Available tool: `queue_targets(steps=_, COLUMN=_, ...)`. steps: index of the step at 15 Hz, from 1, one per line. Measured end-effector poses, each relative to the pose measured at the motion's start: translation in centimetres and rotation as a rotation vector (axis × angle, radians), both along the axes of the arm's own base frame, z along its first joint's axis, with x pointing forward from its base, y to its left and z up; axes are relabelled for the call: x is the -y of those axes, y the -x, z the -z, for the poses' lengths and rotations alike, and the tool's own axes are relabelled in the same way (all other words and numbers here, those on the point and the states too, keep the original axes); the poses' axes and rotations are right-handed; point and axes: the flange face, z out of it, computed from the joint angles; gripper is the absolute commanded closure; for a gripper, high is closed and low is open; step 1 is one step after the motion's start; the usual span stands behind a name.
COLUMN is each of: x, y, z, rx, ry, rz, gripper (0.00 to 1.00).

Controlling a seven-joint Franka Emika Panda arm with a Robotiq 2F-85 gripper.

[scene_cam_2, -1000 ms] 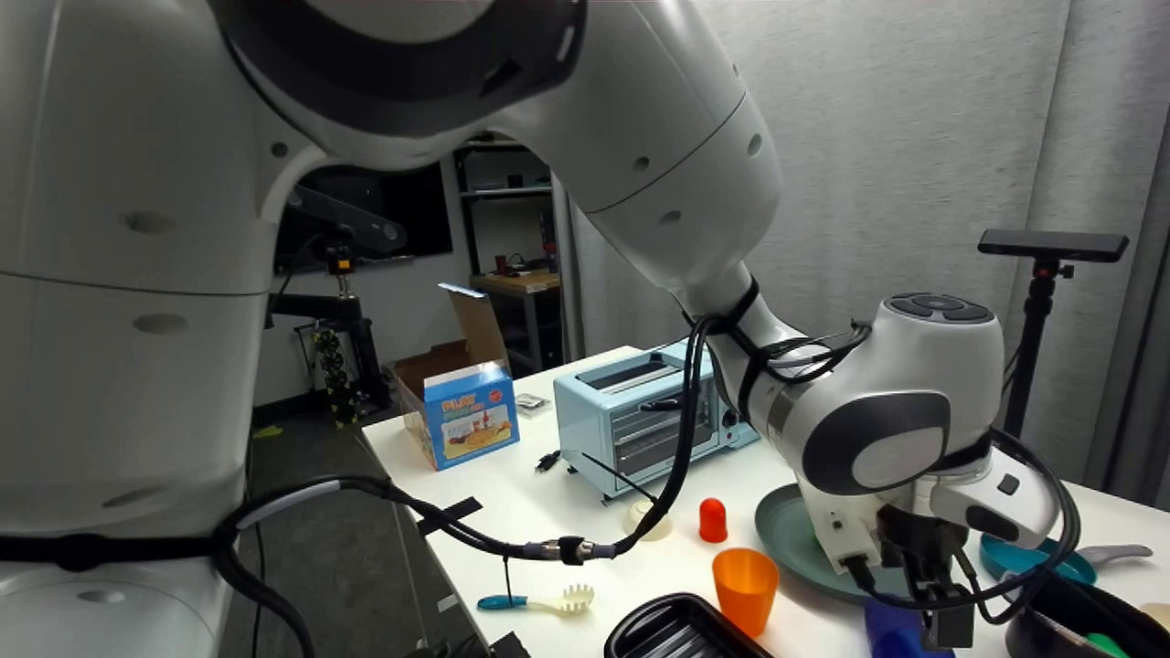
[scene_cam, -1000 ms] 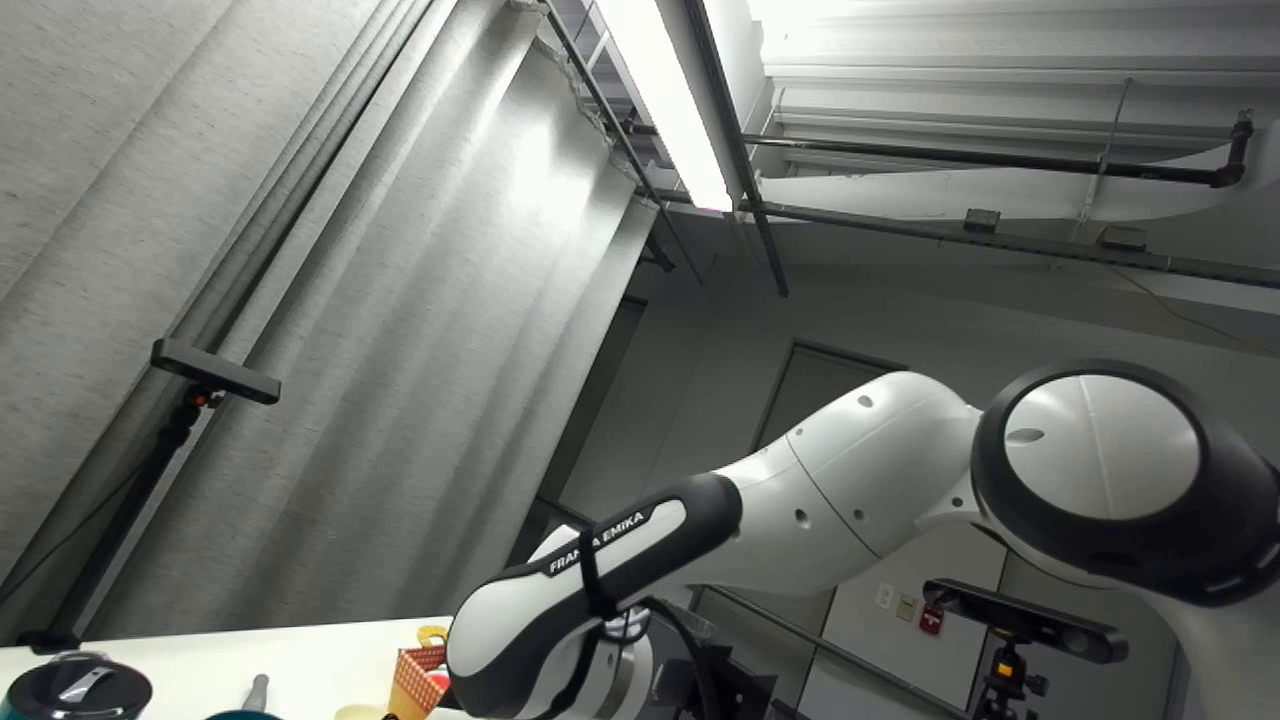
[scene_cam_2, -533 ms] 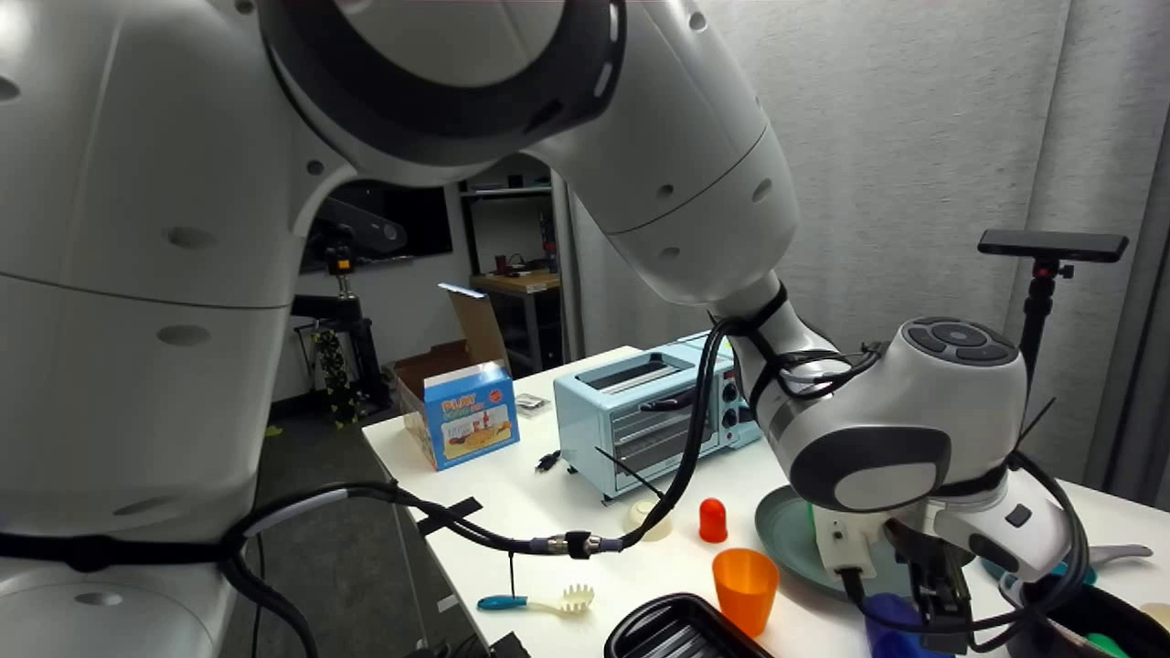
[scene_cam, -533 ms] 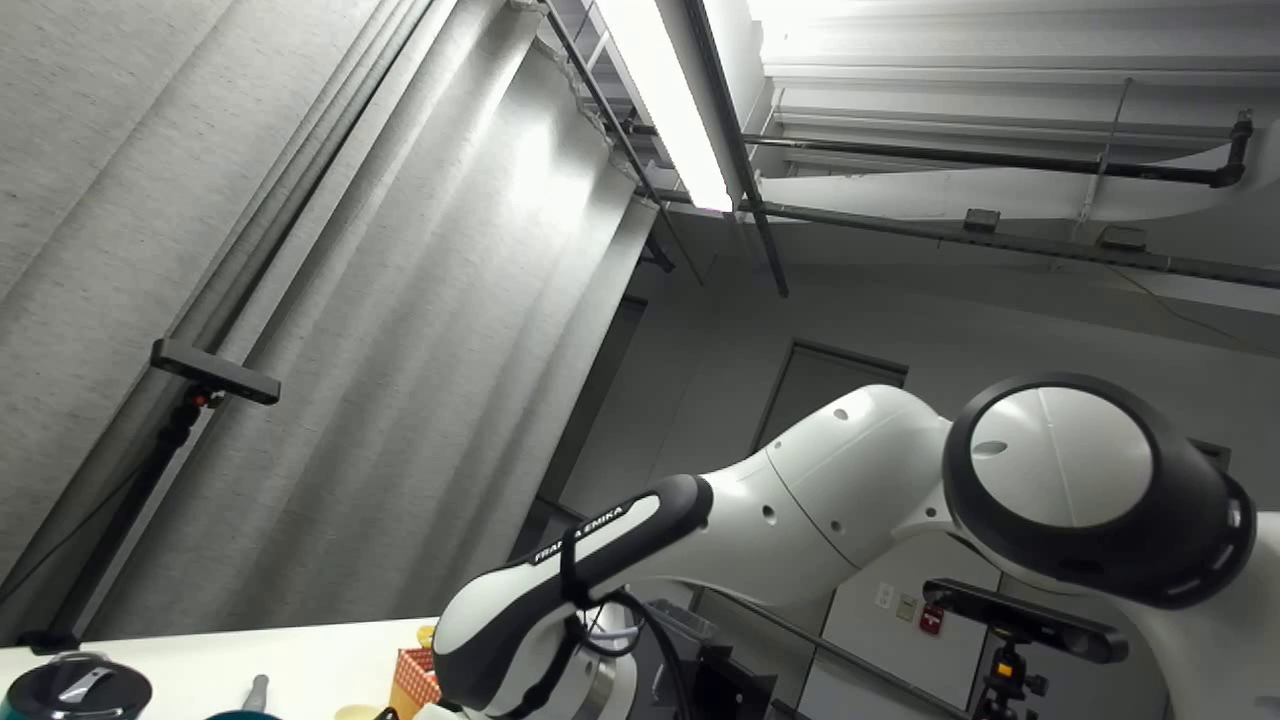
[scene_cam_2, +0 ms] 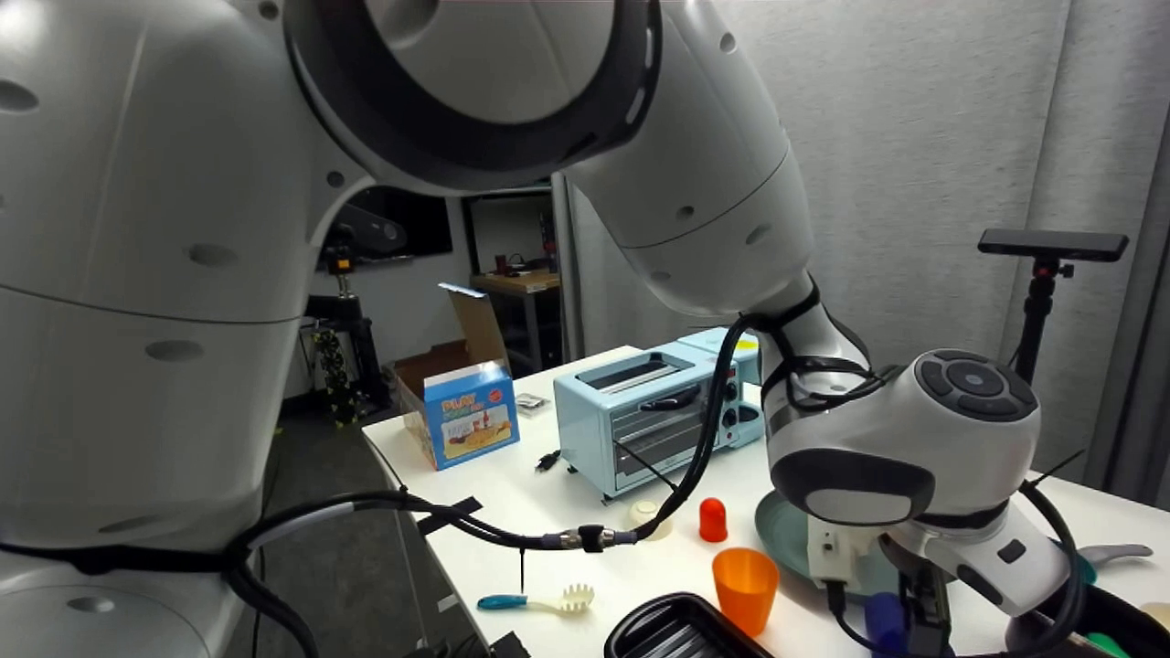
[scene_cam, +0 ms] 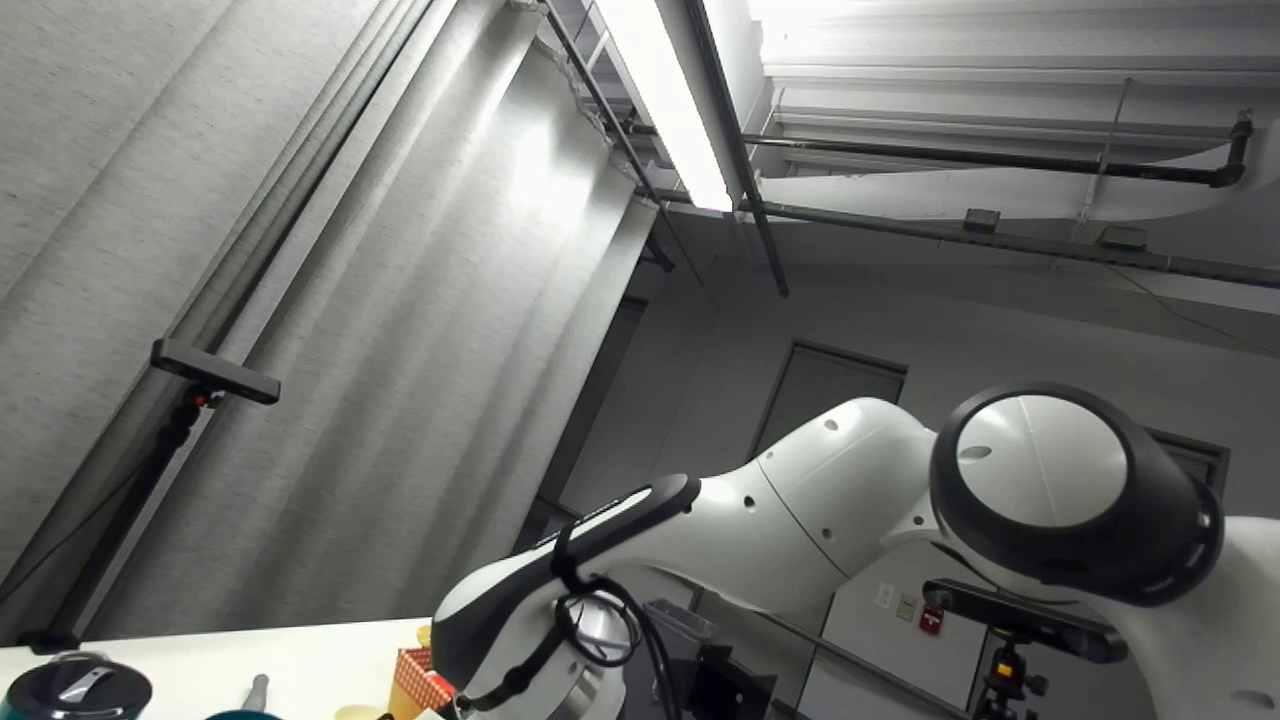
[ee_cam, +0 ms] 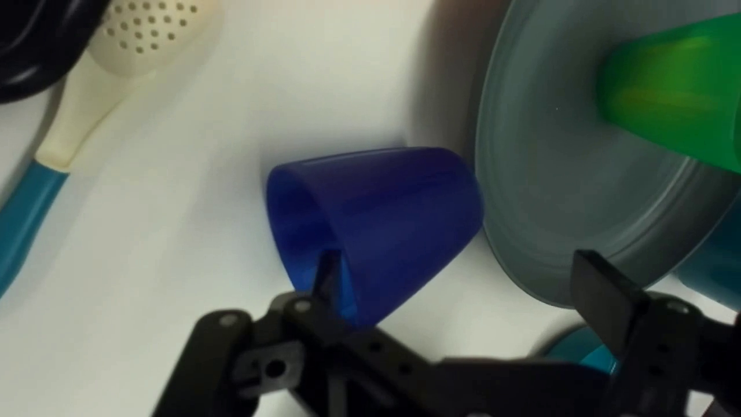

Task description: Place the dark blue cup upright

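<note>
The arm (scene_cam_2: pixel 713 192) has been lowered; in an exterior view, the toaster oven (scene_cam_2: pixel 644 429) near the tabletop's (scene_cam_2: pixel 521 493) far corner is further uncovered, the dark blue cup (scene_cam_2: pixel 883 621) further hidden.

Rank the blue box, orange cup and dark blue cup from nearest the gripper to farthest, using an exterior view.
1. Dark blue cup: close beside the gripper, lower right.
2. Orange cup: left of that cup.
3. Blue box: far left, farther back.

3 cups (ee_cam: pixel 399 214) (ee_cam: pixel 677 92) (scene_cam_2: pixel 745 585), 1 plt. (ee_cam: pixel 556 150)

White table (scene_cam_2: pixel 567 507): blue cup (ee_cam: pixel 399 214) on side, plate (ee_cam: pixel 538 191), orange cup (scene_cam_2: pixel 745 589).
</note>
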Motion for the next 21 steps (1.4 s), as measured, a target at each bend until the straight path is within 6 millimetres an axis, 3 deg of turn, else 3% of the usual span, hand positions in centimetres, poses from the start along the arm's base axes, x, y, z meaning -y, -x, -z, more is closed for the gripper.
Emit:
queue_targets(steps=1, x=-0.2, y=0.0, z=0.2, rx=0.009, ry=-0.016, rz=-0.001, gripper=0.00)
queue_targets(steps=2, x=-0.4, y=0.0, z=0.4, rx=0.018, ry=-0.031, rz=-0.002, gripper=0.07)
queue_targets(steps=3, x=-0.5, y=0.0, z=0.5, rx=0.027, ry=-0.046, rz=-0.002, gripper=0.26)
queue_targets(steps=12, x=0.0, y=0.2, z=1.3, rx=0.062, ry=-0.065, rz=-0.030, gripper=0.95)
queue_targets(steps=13, x=0.1, y=0.2, z=1.3, rx=0.061, ry=-0.058, rz=-0.037, gripper=1.00)
queue_targets(steps=18, x=0.4, y=0.4, z=1.0, rx=0.012, ry=0.058, rz=-0.137, gripper=0.99)
queue_targets(steps=21, x=-0.8, y=0.7, z=0.5, rx=-0.054, ry=0.170, rz=-0.241, gripper=0.99)
